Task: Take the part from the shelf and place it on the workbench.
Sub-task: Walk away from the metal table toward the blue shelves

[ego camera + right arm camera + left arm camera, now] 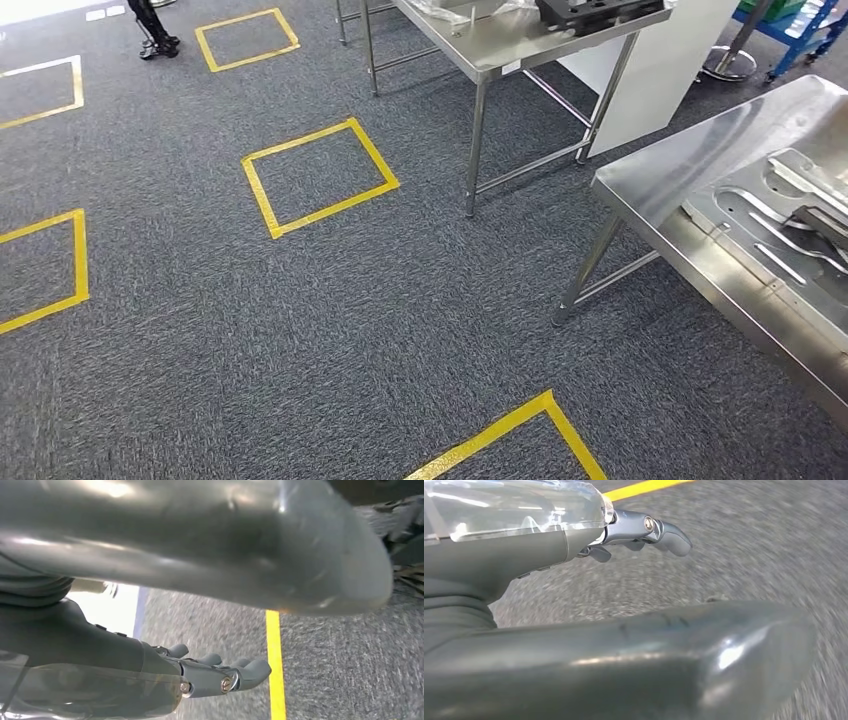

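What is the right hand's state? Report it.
Open and empty: the right hand has its fingers extended over carpet, holding nothing.

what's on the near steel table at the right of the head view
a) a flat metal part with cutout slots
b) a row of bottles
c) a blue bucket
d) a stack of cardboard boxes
a: on the near steel table lies a flat metal part with long curved cutouts, reaching to the picture's right edge.

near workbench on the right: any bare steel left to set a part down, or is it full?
Near workbench: bare steel along its left edge and far corner, bordering the floor side. Crowded toward the right, where a large flat metal plate lies. The far table holds a black tray and clear plastic.
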Action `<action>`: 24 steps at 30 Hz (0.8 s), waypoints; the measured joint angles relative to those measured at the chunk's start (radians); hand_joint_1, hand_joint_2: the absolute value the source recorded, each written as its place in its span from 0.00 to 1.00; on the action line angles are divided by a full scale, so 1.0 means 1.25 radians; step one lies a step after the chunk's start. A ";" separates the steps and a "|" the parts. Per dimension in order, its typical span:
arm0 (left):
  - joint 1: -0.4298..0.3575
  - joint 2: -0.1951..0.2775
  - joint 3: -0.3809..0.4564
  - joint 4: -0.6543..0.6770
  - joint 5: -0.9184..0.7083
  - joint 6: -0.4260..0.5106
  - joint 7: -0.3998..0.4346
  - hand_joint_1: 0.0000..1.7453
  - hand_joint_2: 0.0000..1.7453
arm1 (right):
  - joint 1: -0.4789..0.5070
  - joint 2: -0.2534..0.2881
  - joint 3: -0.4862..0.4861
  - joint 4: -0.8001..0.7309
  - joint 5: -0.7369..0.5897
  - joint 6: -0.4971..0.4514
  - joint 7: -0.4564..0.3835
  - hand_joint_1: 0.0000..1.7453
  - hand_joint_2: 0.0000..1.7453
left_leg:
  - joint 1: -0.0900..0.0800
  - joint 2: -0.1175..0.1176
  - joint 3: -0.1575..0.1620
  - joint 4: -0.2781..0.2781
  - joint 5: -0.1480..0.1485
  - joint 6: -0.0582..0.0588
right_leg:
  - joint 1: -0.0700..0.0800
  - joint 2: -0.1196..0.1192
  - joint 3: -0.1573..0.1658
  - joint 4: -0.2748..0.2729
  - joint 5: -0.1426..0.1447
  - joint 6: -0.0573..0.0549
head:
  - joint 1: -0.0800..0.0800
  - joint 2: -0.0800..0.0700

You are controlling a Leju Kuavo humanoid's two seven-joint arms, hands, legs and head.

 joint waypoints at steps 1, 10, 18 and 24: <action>0.001 -0.001 0.006 0.000 0.006 0.007 0.001 0.00 0.00 | -0.001 0.001 0.007 0.000 0.008 0.002 0.004 0.00 0.00 | 0.000 0.004 0.016 -0.026 0.018 0.001 | 0.001 -0.009 0.001 0.001 -0.001 0.001 | 0.000 0.000; -0.002 -0.019 0.048 0.000 0.046 0.075 0.010 0.00 0.00 | -0.013 0.005 0.059 0.000 0.060 0.012 0.016 0.00 0.00 | -0.008 0.028 0.123 -0.243 0.099 0.043 | 0.006 -0.026 0.001 0.034 -0.036 0.033 | 0.000 0.000; -0.007 -0.037 0.065 0.000 0.054 0.096 0.013 0.00 0.00 | -0.011 0.005 0.085 0.001 0.084 0.015 0.004 0.00 0.00 | -0.007 -0.048 0.117 -0.240 0.107 0.046 | -0.009 0.055 -0.050 0.123 -0.041 0.043 | 0.000 0.000; -0.007 -0.041 0.068 0.000 0.055 0.103 0.014 0.00 0.00 | -0.018 0.008 0.099 0.002 0.098 0.018 0.000 0.00 0.00 | -0.005 -0.081 0.100 -0.227 0.107 0.018 | -0.009 0.072 -0.006 0.014 -0.002 0.021 | 0.000 0.000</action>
